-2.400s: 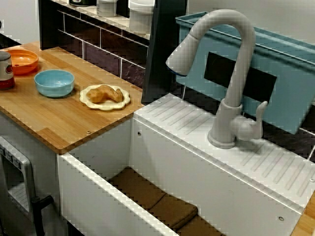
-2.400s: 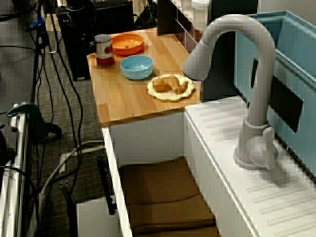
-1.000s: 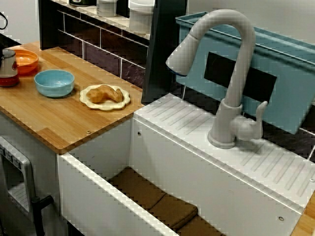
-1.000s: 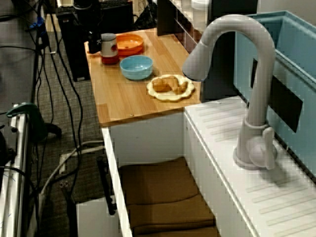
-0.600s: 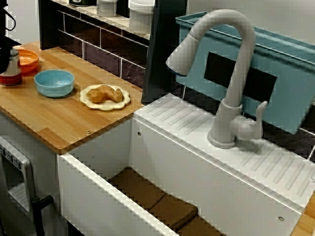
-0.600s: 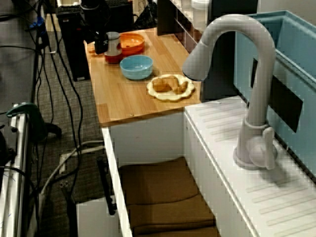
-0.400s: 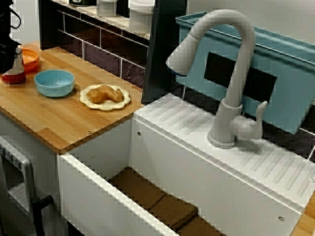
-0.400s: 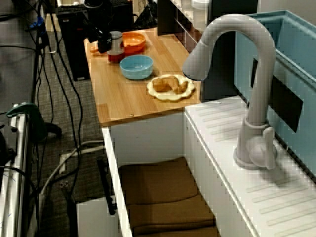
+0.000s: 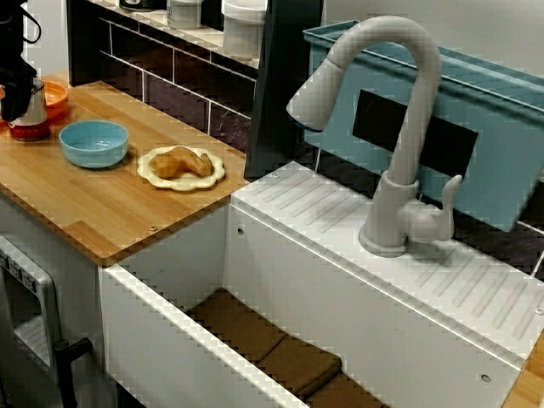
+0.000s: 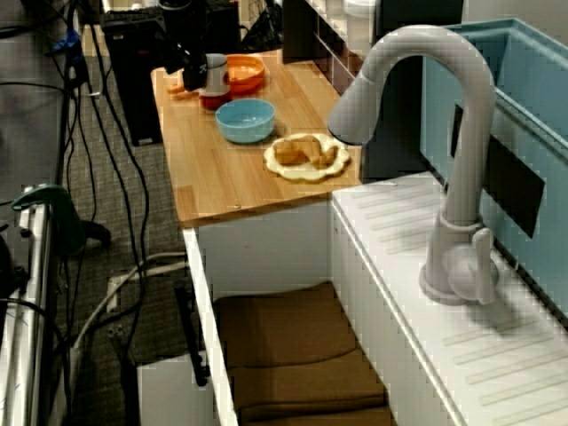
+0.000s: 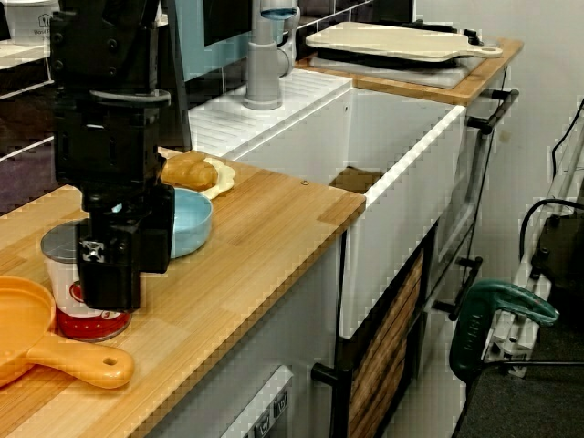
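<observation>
Half the can point(image 11: 62, 274) hides behind the hand point(image 11: 108, 274) — grip unclear.

can point(image 11: 59, 269) flanked: orange pan point(image 11: 23, 319), blue bowl point(image 11: 193, 219) | free: counter front point(image 11: 251, 251)

Even, diffuse indoor light, no hard glare. Faint soft shadow at 4 o'clock of faucet point(image 10: 460, 177). Low resolution, jagged edges throughout. Black tool point(image 11: 109, 285) at can point(image 11: 62, 265) loses detail.
</observation>
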Controlling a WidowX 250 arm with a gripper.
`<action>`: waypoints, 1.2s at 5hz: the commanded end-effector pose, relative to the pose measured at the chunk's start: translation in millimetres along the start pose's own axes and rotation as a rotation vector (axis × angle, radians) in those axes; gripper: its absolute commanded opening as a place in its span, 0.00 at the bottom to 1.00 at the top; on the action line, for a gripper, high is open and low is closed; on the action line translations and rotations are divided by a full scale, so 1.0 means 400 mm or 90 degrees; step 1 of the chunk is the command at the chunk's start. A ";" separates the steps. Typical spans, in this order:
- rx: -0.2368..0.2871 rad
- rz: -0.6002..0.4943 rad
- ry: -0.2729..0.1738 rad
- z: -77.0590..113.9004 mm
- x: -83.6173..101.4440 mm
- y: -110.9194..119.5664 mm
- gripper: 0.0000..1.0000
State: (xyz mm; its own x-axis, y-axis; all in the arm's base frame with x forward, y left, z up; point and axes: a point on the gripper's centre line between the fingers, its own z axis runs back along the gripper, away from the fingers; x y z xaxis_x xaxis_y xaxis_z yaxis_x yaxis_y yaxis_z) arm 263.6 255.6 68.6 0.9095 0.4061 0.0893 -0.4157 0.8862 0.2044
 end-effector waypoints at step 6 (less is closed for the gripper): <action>-0.013 -0.036 -0.085 0.149 -0.089 -0.221 1.00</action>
State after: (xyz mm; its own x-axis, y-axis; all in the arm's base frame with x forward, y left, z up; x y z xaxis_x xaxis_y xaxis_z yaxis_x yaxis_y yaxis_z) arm 269.3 147.6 85.7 0.9281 0.3410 0.1496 -0.3660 0.9094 0.1976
